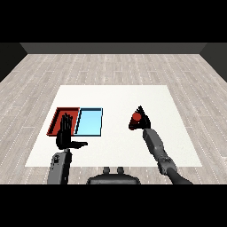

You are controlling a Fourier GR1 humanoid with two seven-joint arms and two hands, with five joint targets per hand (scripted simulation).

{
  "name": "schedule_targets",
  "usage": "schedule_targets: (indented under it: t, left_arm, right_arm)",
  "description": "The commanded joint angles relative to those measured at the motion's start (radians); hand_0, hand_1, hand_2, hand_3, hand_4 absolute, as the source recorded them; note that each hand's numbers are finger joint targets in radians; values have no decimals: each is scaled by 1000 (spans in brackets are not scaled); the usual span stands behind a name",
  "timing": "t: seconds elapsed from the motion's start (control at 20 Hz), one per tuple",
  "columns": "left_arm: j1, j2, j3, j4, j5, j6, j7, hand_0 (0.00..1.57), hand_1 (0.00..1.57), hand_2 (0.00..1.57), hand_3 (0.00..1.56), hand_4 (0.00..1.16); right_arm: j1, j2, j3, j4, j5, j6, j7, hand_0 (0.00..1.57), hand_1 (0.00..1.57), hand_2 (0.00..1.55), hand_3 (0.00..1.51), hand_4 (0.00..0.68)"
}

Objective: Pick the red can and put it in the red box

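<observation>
I see the can (136, 117), small and bright red with a round top. My right robot hand (140, 119) is curled round it at about 3 o'clock on the white surface (119, 95), well apart from the red tray (56, 116) at 9 o'clock. My left robot hand (66, 135) is spread flat by that tray.

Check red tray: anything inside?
No can shows in the red tray. The left robot hand covers its near right part, so that patch is hidden. The red can is in the right robot hand.
</observation>
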Motion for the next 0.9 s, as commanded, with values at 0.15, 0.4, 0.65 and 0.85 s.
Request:
schedule_targets:
  t: [0.15,0.4,0.65,0.85]
  left_arm:
    - [-34,-33,-13,75,-34,30,-54,0,0,0,0,0]
    - [4,35,36,0,37,-33,18,0,0,0,0,0]
    - [-91,9,17,71,10,-6,1,0,0,0,0,0]
    - [-22,11,28,69,16,-19,-35,0,0,0,0,0]
  right_arm:
    - [8,42,17,-54,3,-57,28,0,0,0,0,0]
    - [-93,13,-8,84,15,-54,18,0,0,0,0,0]
    - [-85,46,2,120,33,-90,-5,0,0,0,0,0]
    - [-102,13,-2,106,51,-187,13,1525,1525,1502,1461,493]
